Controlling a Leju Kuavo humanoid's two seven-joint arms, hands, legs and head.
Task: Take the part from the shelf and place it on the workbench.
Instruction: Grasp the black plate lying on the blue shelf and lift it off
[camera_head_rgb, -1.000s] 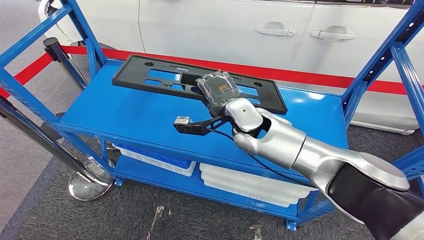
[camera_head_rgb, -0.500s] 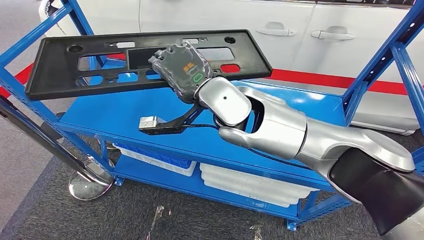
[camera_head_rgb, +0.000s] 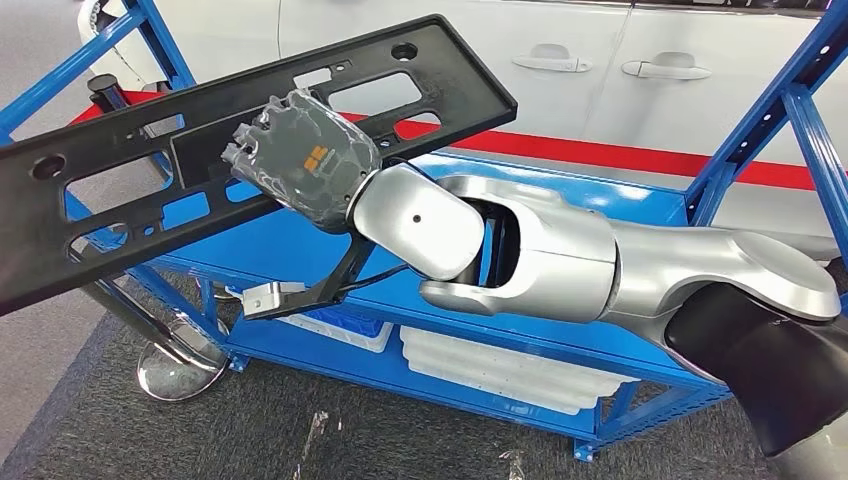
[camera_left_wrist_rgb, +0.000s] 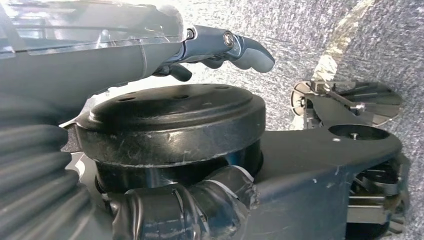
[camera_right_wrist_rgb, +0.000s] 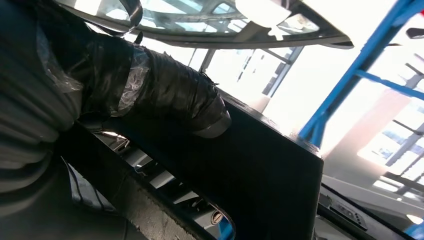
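While you study the head view, note the right hand (camera_head_rgb: 300, 160) clamped on the long black part (camera_head_rgb: 250, 110), which is held clear above the blue shelf (camera_head_rgb: 620, 215) and tilted, its far end high against the white car (camera_head_rgb: 450, 40) and its near end running off the frame's left edge. The grasp sits near the middle of the part, so both long ends overhang. To carry this step well, you should keep the wrist steady, level the part before turning, and watch that the overhanging ends clear the shelf uprights (camera_head_rgb: 790, 110); the workbench is outside these frames, so its direction cannot be judged.

From the left wrist view, you see the left hand (camera_left_wrist_rgb: 220, 47) holding nothing, its fingers loosely extended over grey floor (camera_left_wrist_rgb: 320, 30), apparently hanging at the robot's side.

From the right wrist view, you get what the head view hides: a taped dark finger (camera_right_wrist_rgb: 170, 95) pressed against the part's black edge (camera_right_wrist_rgb: 260, 170). How far the other fingers wrap around cannot be told.
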